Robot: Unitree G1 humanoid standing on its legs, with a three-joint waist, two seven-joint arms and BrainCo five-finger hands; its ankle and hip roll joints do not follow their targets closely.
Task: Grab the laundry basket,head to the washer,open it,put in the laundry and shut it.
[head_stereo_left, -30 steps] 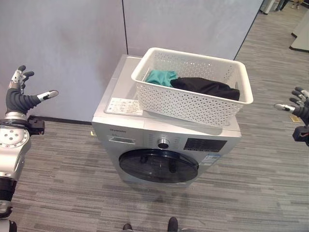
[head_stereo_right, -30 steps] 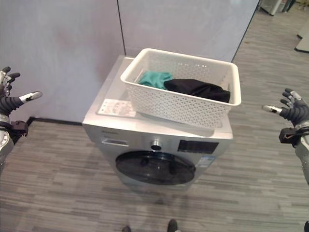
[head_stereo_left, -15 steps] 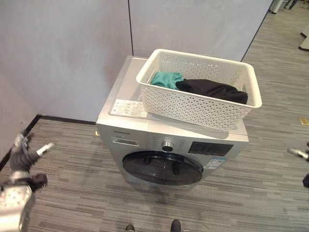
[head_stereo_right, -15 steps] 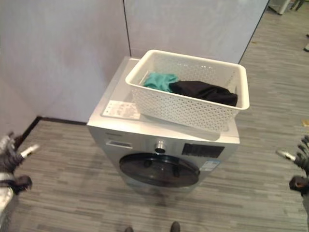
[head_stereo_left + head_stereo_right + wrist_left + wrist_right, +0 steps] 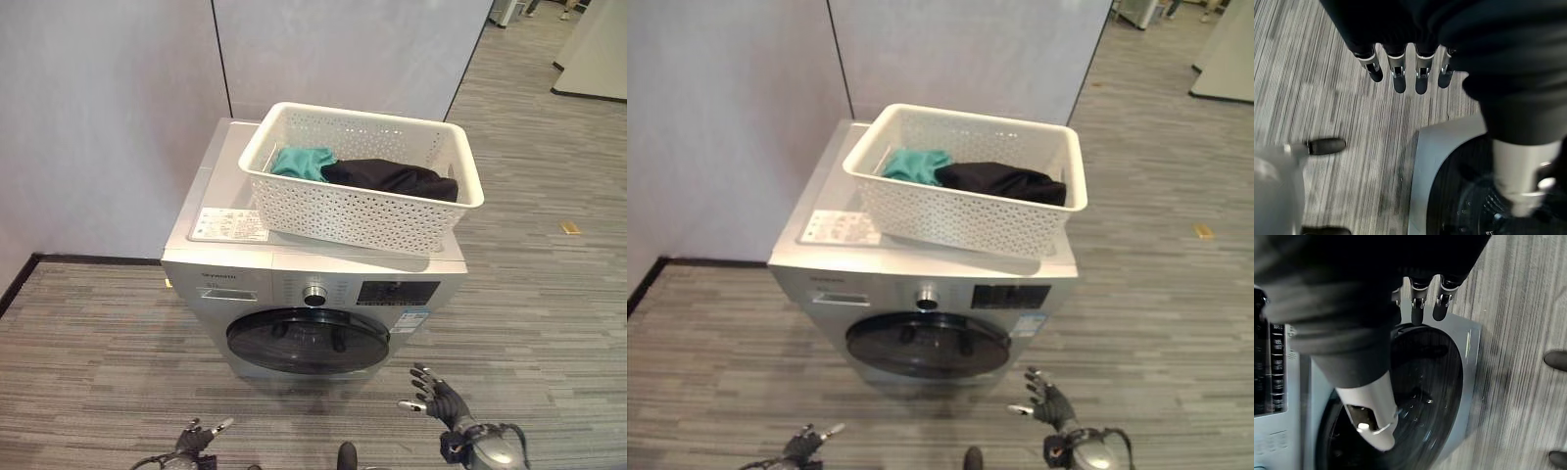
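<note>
The white perforated laundry basket [image 5: 364, 176] rests on top of the silver front-loading washer [image 5: 312, 284], set toward the right rear of the lid, with a teal garment [image 5: 300, 162] and a black garment [image 5: 390, 177] lying inside it. The round dark door [image 5: 308, 340] on the washer's front face is closed. Both hands are low, in front of the machine and clear of it: the left hand [image 5: 196, 436] is on the left with straight, spread fingers and holds nothing; the right hand [image 5: 436, 395] is below and right of the door, fingers likewise extended and empty. In the right wrist view the fingertips [image 5: 1441, 310] point toward the door rim without touching it. Judged from this layout, the basket has been delivered to the washer and the step in hand is opening the door. The next move calls for bringing a hand to the door's edge, hooking the fingers behind it and pulling it outward. The latch side cannot be determined from these views. The laundry remains to be transferred afterward.
</note>
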